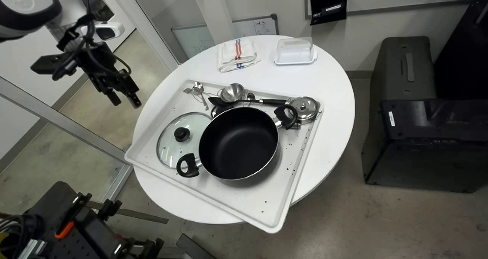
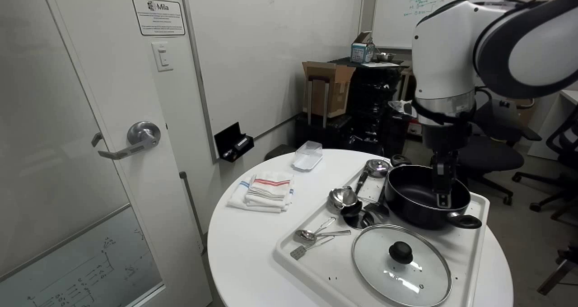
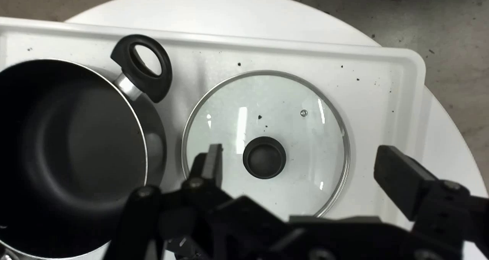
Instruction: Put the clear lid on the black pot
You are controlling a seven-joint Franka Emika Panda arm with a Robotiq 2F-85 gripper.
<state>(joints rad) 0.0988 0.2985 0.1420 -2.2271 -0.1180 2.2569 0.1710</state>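
Observation:
The clear lid (image 1: 169, 148) lies flat on the white tray with its black knob up. It also shows in an exterior view (image 2: 379, 266) and in the wrist view (image 3: 294, 95). The black pot (image 1: 240, 144) stands uncovered and upright beside it, also seen in an exterior view (image 2: 408, 212) and in the wrist view (image 3: 103, 145). My gripper (image 3: 300, 153) is open and empty, well above the lid. In the wrist view the knob (image 3: 264, 157) appears between the fingers, nearer the left one. The gripper also shows in both exterior views (image 1: 125, 99) (image 2: 443, 199), away from the table surface.
The tray (image 1: 213, 202) sits on a round white table (image 1: 335, 110). Metal utensils and a strainer (image 1: 232, 93) lie along the tray's side by the pot, with a small lidded metal pot (image 1: 304, 108). Folded towels (image 2: 270, 190) and a clear-covered dish (image 2: 308, 156) stand on the table.

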